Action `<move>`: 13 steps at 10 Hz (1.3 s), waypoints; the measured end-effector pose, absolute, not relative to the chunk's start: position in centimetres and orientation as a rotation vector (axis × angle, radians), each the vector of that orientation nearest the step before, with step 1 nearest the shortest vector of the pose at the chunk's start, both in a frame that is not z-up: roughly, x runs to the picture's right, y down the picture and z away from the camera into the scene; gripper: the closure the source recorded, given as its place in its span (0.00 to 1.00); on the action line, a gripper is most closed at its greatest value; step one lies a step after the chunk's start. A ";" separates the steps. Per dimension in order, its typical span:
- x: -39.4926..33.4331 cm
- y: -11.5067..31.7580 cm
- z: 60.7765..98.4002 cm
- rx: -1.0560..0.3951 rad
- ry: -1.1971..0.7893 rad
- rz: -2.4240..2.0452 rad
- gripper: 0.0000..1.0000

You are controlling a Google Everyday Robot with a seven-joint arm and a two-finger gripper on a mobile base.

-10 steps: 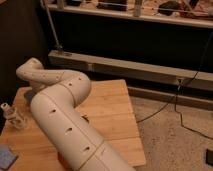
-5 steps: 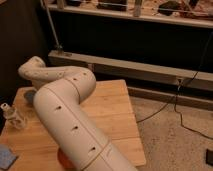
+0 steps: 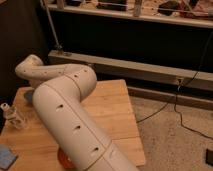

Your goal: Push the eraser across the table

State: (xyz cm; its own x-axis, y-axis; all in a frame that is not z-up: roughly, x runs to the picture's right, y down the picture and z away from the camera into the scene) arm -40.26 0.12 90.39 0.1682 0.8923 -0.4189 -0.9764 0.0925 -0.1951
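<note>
The table [image 3: 112,107] is a light-wood plank top, and my white arm [image 3: 65,107] crosses it from the bottom edge to the far left. The arm bends at an elbow [image 3: 82,80] and ends in a wrist [image 3: 30,67] over the table's far left corner. My gripper is hidden behind the arm's thick near link there. A small dark grey-blue patch [image 3: 28,94] peeks out beside the arm at the left; it may be the eraser, but I cannot tell.
A clear bottle [image 3: 12,117] stands near the table's left edge. A flat light-blue pad [image 3: 6,156] lies at the front left corner. An orange object [image 3: 65,159] shows under the arm at the front. A dark shelf and rail [image 3: 150,70] run behind, with cables [image 3: 180,107] on the floor to the right.
The thick arm link is in about the same place as before. The wrist stays over the far left corner.
</note>
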 end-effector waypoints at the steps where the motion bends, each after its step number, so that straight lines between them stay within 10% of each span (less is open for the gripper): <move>1: -41.2 0.2 89.4 -0.495 0.167 1.289 0.90; 4: -42.1 1.1 87.2 -0.545 0.091 0.984 0.86; 9: -41.2 6.0 80.8 -0.807 0.138 0.721 0.45; 13: -42.0 11.9 76.2 -0.940 0.228 0.769 0.76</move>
State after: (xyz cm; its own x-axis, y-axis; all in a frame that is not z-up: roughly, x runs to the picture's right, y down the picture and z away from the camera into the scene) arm -42.05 11.88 76.23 0.7169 0.4939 -0.4920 -0.6822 0.3518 -0.6409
